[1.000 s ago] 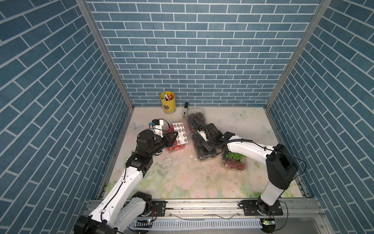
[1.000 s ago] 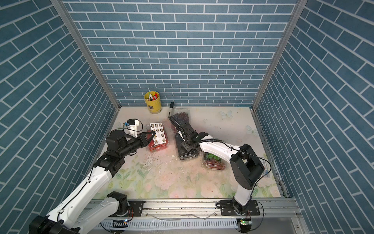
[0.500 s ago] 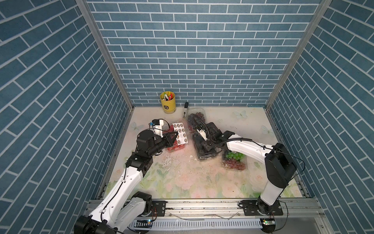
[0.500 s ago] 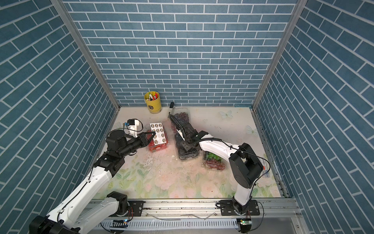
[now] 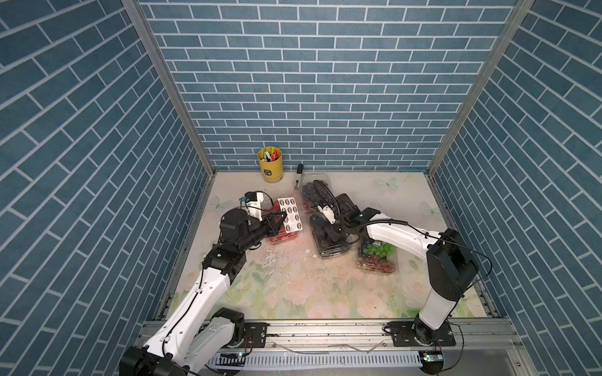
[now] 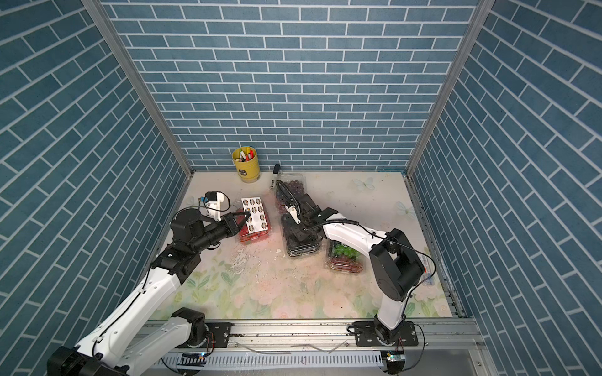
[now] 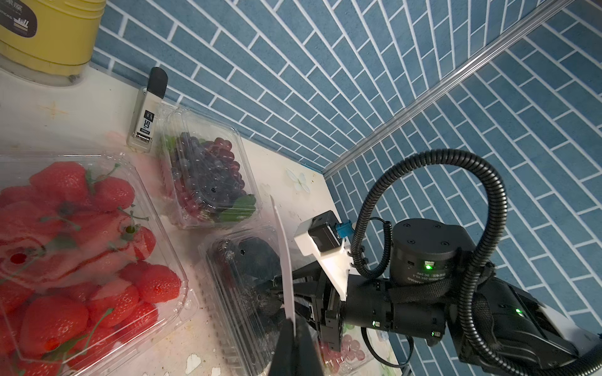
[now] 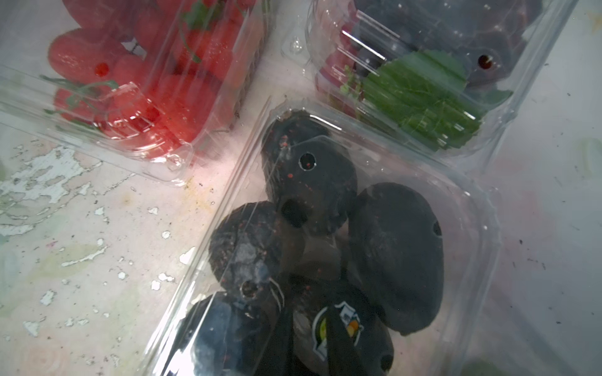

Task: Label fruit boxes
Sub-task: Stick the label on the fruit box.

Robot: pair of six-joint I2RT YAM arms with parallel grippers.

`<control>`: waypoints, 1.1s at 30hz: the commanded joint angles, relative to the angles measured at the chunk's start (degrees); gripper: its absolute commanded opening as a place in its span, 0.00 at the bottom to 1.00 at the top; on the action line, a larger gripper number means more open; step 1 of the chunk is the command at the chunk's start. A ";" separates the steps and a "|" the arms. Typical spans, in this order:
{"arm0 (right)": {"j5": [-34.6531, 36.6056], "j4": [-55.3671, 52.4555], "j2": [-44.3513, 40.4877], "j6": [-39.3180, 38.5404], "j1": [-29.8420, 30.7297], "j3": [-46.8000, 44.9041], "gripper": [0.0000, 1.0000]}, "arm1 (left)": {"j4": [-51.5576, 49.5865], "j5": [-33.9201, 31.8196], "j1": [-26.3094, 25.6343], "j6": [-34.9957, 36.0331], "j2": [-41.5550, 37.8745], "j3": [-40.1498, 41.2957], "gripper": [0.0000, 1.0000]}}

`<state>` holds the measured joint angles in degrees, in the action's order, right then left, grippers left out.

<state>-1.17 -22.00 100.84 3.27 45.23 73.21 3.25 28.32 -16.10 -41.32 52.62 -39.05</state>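
While left tool (image 7: 294, 327) pinches sticker sheet (image 5: 291, 215) (right tool (image 8: 309, 325): gap unclear), black-fruit box (image 8: 391, 244) seems light, crushable; take by rim.

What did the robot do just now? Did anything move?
Hardly anything moved. The right gripper stays low over the black fruit box, with a finger over a sticker. Whether it let go is unclear. The left gripper still pinches the sheet. Nothing else shifted.
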 commanded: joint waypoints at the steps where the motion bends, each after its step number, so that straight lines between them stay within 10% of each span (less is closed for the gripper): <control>1: -3.48 -2.45 -0.88 2.74 -0.21 -0.95 0.21 | -0.04 0.53 0.46 0.76 -0.14 0.45 0.00; 33: -6.17 0.76 -3.28 6.58 -4.94 -2.63 0.00 | 0.02 0.61 0.45 0.54 -0.04 0.42 0.00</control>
<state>-6.20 -21.61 96.68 8.60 40.45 71.07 3.27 28.34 -16.08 -41.34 52.62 -38.94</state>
